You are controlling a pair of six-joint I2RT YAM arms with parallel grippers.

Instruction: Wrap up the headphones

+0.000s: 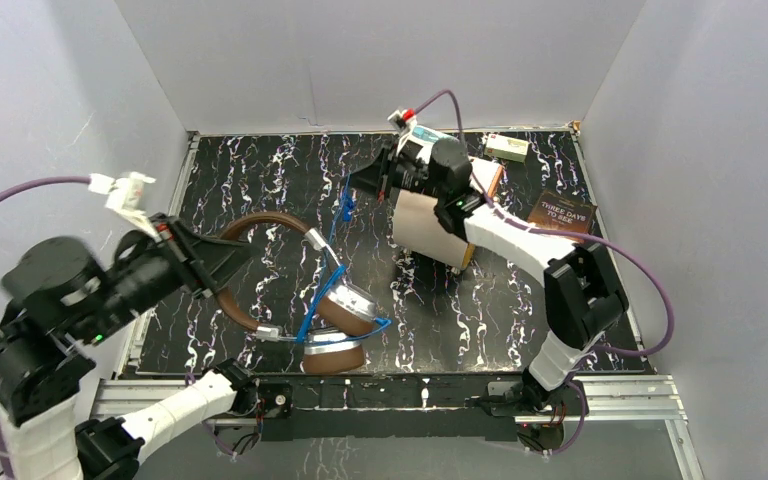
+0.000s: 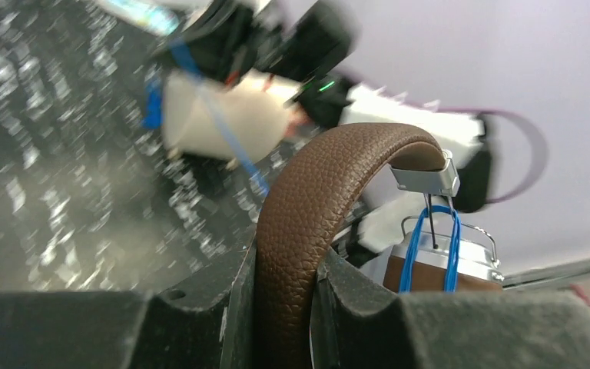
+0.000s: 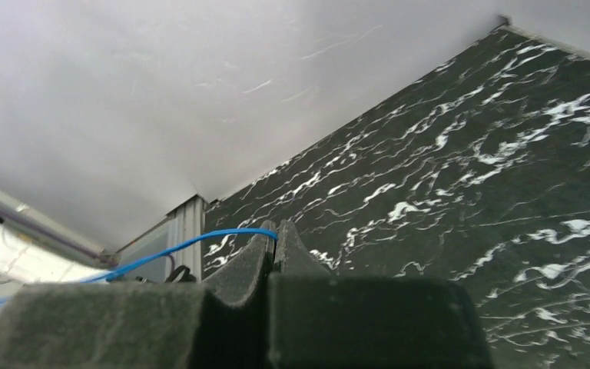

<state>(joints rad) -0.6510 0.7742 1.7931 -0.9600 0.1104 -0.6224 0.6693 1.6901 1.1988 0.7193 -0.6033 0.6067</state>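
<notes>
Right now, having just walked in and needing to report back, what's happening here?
The left gripper is shut on the brown headband of the headphones. The right gripper is shut on the thin blue cable, raised beside the cream cylinder. Some cable loops around the ear cups.

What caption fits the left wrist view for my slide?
The left gripper shut on the headphones at the brown headband, blue cable draped across the silver ear cup beyond.

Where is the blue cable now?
Top view, centre: the blue cable runs from the headphones to the right gripper pinching it, left of the cream cylinder.
</notes>
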